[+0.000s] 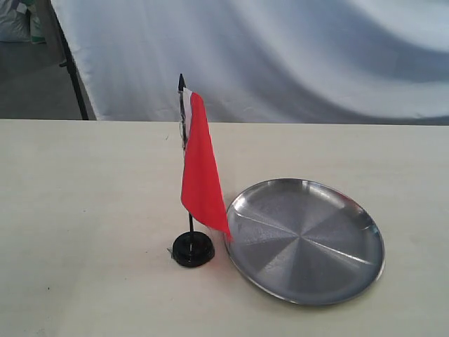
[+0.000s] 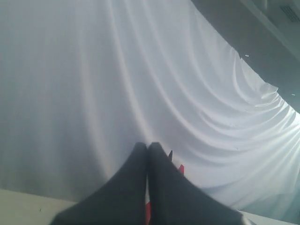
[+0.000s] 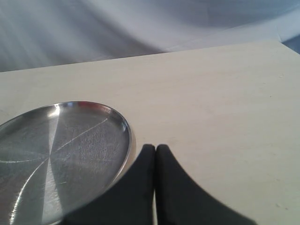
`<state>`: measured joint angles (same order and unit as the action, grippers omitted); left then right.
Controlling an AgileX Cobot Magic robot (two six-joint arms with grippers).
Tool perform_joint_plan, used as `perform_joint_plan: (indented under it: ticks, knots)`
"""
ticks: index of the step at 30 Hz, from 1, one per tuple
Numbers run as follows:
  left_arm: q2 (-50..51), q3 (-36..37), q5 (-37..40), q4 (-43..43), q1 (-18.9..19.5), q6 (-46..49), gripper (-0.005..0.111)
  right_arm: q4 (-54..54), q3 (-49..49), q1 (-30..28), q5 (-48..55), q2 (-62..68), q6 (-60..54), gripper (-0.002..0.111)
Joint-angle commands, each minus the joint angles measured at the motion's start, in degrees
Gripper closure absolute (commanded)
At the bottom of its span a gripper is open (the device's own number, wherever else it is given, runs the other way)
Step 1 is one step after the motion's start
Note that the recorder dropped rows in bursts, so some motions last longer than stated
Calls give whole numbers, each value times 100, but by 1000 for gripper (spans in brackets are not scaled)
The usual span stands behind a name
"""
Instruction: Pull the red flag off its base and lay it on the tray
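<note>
Red flag (image 1: 201, 168) stood in the base (image 1: 193, 249) left of the tray (image 1: 309, 242), left tool (image 2: 148, 146) and right tool (image 3: 155, 147) pressed together empty, nothing done yet

L pincer (image 2: 148, 147): closed. Both dark fingers (image 2: 122, 192) pressed together, tips level & touching, seam running straight down the middle. Fingers narrow at tips, flaring wide twd the wrist. A thin slit opens betw them lower down, nearer the cam. Empty grip. Aimed about level, not tipped down.

R pincer (image 3: 155, 149): same state, closed tip to tip, seam tight at the ends, empty. Same dark matte finish w/ rounded tips, widening twd the wrist. Tipped fwd & down.

Only the fingers of each show, each in its own wrist cam.
</note>
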<state>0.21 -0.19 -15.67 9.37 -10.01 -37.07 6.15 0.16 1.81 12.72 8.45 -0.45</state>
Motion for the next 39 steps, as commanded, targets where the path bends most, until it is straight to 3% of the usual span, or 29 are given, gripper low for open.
perform_joint_plan:
  ticks: [1,8,10,11,12,16,21,33,36,39]
  knots:
    - [-21,19,-49,-87,14,-29,107,4,-16,-17,-21,-24,-20,109]
    - [-21,10,-490,117,14,-666,107,4,-16,-17,-44,-24,-20,109]
    - [-21,-452,544,1226,14,-887,107,4,-16,-17,-44,-24,-20,109]
    - [174,-715,1234,1765,14,-1468,107,4,-16,-17,-44,-24,-20,109]
    - [334,-817,1331,1918,14,-1625,107,4,-16,-17,-44,-24,-20,109]
    - [1834,-1294,814,2520,14,-1647,107,4,-16,-17,-44,-24,-20,109]
    - [4213,-2014,166,4662,-314,-2987,107,4,-16,-17,-44,-24,-20,109]
    - [7840,-3830,789,4786,-1826,-2421,107,4,-16,-17,-44,-24,-20,109]
    - [8384,-4165,1106,4786,-1973,-2421,105,4,-16,-17,-44,-24,-20,109]
    - [8675,-4323,1353,4786,-1973,-2401,95,4,-16,-17,-44,-24,-20,109]
